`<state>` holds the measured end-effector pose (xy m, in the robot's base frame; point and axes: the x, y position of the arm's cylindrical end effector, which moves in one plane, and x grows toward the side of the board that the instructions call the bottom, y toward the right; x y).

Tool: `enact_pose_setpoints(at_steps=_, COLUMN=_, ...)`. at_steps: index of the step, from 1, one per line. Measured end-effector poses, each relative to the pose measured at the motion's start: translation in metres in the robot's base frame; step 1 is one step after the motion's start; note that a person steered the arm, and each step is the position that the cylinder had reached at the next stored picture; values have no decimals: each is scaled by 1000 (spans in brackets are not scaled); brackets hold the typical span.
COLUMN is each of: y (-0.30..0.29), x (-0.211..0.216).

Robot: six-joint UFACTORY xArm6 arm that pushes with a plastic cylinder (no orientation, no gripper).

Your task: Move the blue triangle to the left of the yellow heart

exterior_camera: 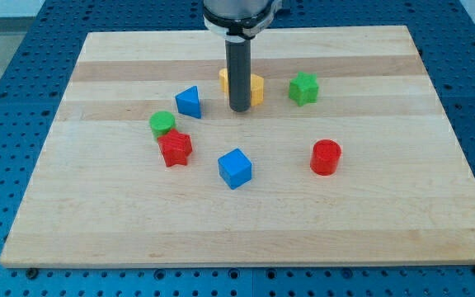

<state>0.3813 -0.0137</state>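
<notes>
The blue triangle (189, 101) lies on the wooden board, left of centre toward the view's top. The yellow heart (256, 87) lies to its right, partly hidden behind my rod. My tip (239, 109) rests on the board just in front of the yellow heart, about a block's width to the right of the blue triangle, apart from it.
A green star (303, 88) sits right of the heart. A green cylinder (162, 124) and a red star (175, 148) sit below-left of the triangle. A blue cube (235, 168) and a red cylinder (326, 157) lie toward the view's bottom. The board (97, 214) has blue pegboard around it.
</notes>
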Motion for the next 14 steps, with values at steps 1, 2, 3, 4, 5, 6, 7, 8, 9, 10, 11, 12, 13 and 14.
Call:
enact_pose_setpoints(at_steps=1, y=0, x=0)
enact_pose_setpoints(at_steps=2, y=-12, x=12)
enact_pose_setpoints(at_steps=3, y=-36, x=24)
enact_pose_setpoints(at_steps=4, y=-75, x=24)
enact_pose_setpoints(at_steps=5, y=-91, x=24)
enact_pose_setpoints(at_steps=6, y=-91, x=24)
enact_pose_setpoints(at_steps=7, y=-104, x=27)
enact_pose_setpoints(at_steps=8, y=-117, x=28)
enact_pose_setpoints(at_steps=9, y=-117, x=26)
enact_pose_setpoints(at_steps=10, y=-117, x=8)
enact_pose_setpoints(at_steps=11, y=-117, x=-6)
enact_pose_setpoints(at_steps=12, y=-117, x=-9)
enact_pose_setpoints(at_steps=13, y=-117, x=-21)
enact_pose_setpoints(at_steps=14, y=-116, x=-35)
